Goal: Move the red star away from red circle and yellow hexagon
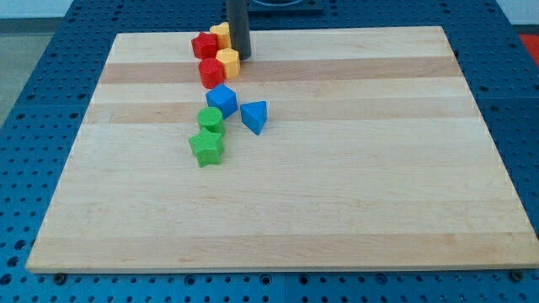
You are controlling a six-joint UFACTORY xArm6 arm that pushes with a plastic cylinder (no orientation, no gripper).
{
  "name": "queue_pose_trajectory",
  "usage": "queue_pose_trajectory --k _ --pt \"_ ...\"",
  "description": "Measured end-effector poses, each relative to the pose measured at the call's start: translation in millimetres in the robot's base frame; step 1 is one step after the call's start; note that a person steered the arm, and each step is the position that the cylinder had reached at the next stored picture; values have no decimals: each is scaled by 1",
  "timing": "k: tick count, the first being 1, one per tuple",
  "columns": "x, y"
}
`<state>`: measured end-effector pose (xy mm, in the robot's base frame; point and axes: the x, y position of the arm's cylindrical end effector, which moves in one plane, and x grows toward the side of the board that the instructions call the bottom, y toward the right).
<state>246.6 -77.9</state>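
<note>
The red star point(203, 45) lies near the board's top edge, left of centre. A yellow block point(221, 34) touches it on its upper right. The yellow hexagon point(229, 63) sits just below and to the right of the star, and the red circle point(210, 72) sits just below the star, touching the hexagon. The dark rod comes down from the view's top. My tip point(241, 56) rests on the board right of the star, touching or nearly touching the yellow hexagon's upper right side.
Below the cluster lie a blue cube point(221, 99), a blue triangle point(253, 116), a green circle point(210, 119) and a green star point(206, 147). The wooden board point(354, 185) rests on a blue perforated table.
</note>
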Motion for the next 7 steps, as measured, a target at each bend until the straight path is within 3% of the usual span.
queue_pose_trajectory --k 2,5,6,7 --pt "0 -73" --pt "34 17" --pt "5 -10" --pt "9 -48"
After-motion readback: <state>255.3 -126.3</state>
